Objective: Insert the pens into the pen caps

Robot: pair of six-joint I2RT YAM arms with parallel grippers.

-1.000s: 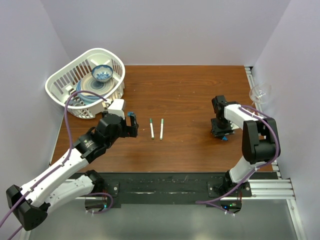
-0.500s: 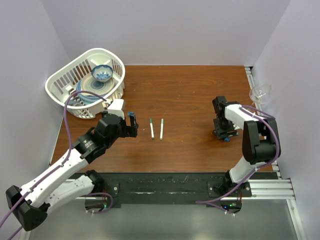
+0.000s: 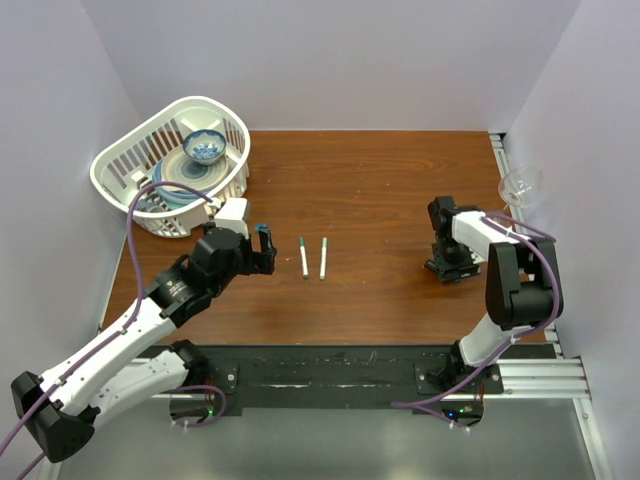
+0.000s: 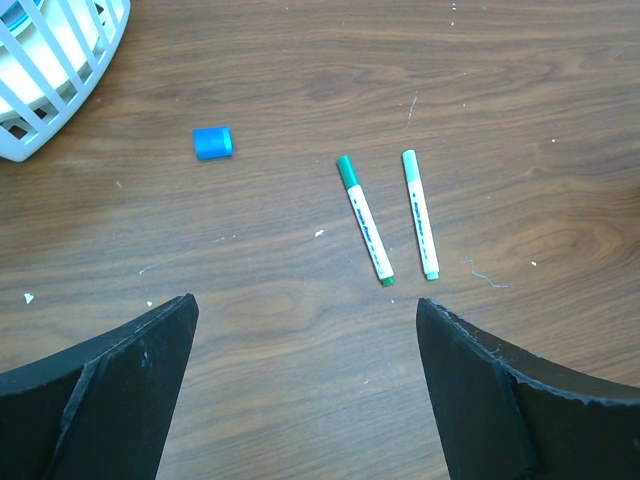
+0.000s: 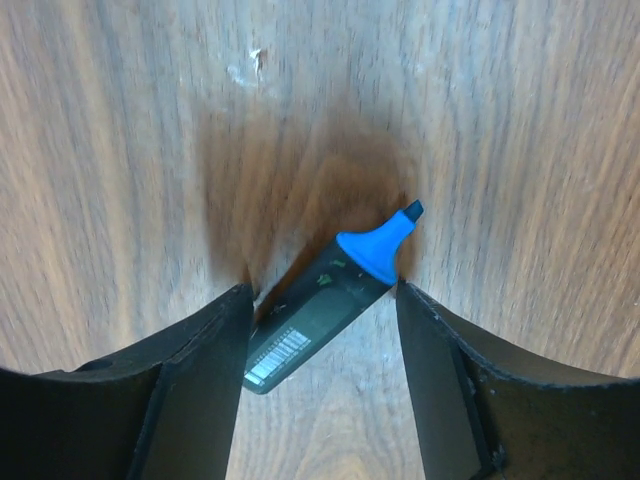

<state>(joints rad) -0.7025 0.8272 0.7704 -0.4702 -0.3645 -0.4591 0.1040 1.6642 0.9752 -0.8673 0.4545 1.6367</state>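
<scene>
Two slim white pens with green ends lie side by side mid-table [image 3: 303,257] [image 3: 323,257]; in the left wrist view they are ahead of me [image 4: 364,220] [image 4: 420,213]. A blue cap [image 4: 212,142] lies to their left, by the basket. My left gripper [image 3: 262,250] [image 4: 305,310] is open and empty, short of the pens. My right gripper [image 3: 447,265] [image 5: 318,295] is low on the table. Its narrowed jaws straddle a dark pen with a blue tip [image 5: 320,305] that lies slantwise between them and touches both fingers.
A white basket [image 3: 120,160] holding a bowl and plates stands at the back left, its rim also in the left wrist view [image 4: 60,60]. A clear glass [image 3: 522,185] stands at the table's right edge.
My right gripper has shifted slightly right and toward the near edge, and now covers the blue pen tip that showed below it. The left arm has not moved.
</scene>
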